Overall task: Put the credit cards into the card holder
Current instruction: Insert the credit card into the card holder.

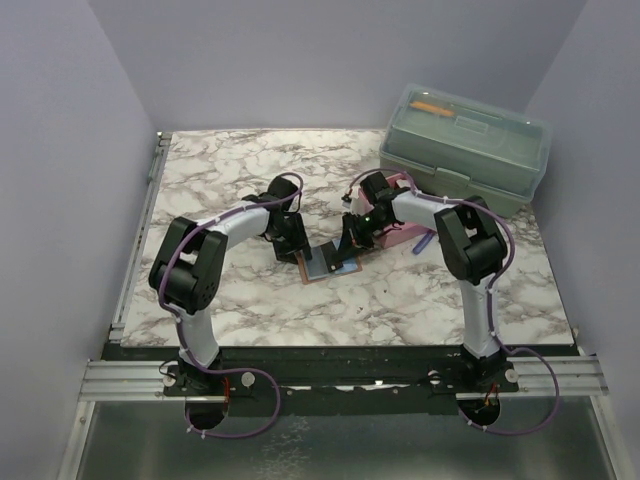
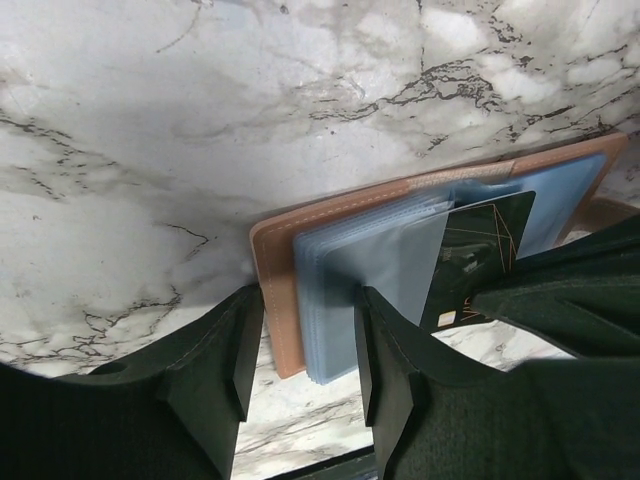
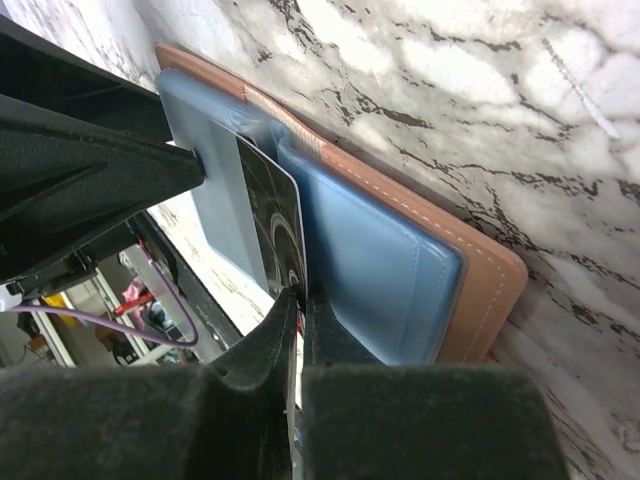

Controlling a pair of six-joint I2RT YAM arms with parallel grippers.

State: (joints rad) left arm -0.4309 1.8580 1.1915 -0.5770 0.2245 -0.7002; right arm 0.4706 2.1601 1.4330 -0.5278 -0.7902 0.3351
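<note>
Well, pink tray (image 1: 403,237) and toolbox (image 1: 465,150) sit beyond the open card holder (image 1: 328,263).

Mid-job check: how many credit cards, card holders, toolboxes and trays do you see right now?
Credit card: 1 in view, dark; the arms may hide others
Card holder: 1, lying open
Toolbox: 1
Pink tray: 1, mostly hidden by the right arm
Total: 4

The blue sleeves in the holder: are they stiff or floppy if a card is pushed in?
Probably floppy: the sleeves look thin, translucent and slightly fanned. They may buckle against the card held by the right gripper. The left gripper, apparently pressing on them, should steady them.
</note>
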